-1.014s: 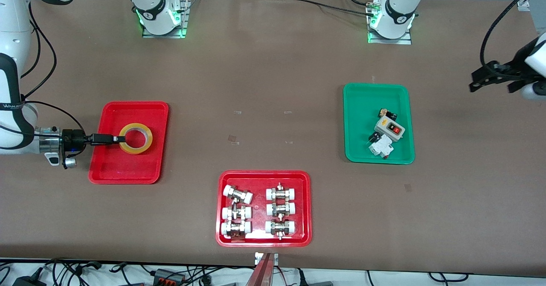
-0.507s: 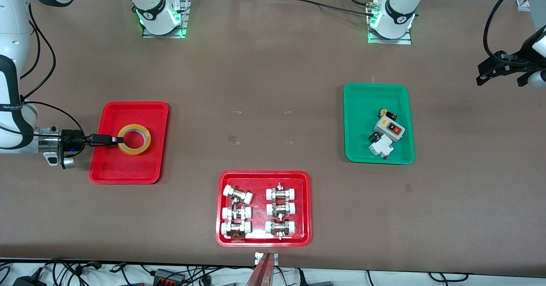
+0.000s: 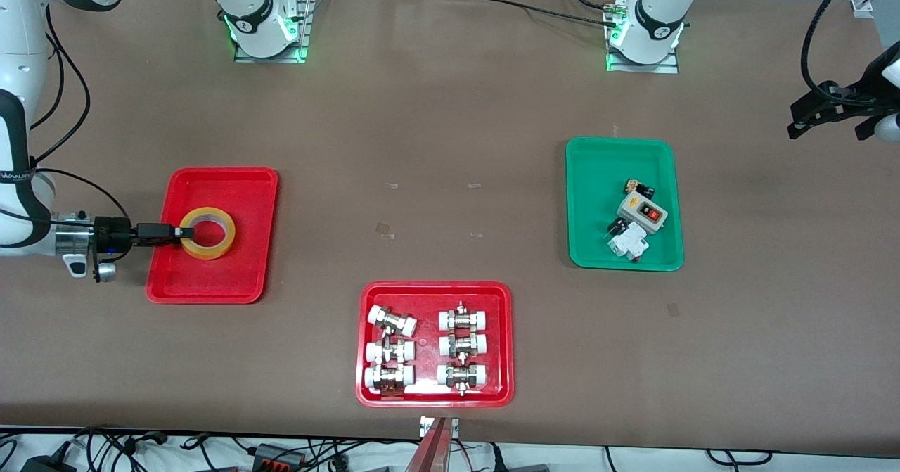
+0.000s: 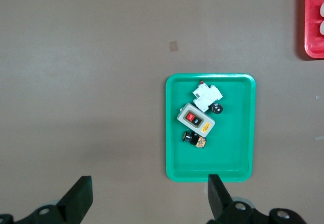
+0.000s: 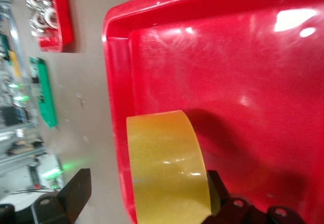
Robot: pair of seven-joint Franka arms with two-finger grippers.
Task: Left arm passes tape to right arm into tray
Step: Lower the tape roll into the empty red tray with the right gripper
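right gripper (image 3: 184, 233) open at tape (image 3: 207, 232) wall over tray (image 3: 211, 285) | light, stiff, probably slick roll; rim hold suits | left gripper (image 4: 147, 197) wide, waiting

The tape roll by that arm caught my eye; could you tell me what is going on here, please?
The right gripper is open at the tape, one finger through the roll's hole, in the plain red tray at the right arm's end of the table. The left gripper is open and waits, empty, past the green tray at the left arm's end. No handover has taken place; the release is done.
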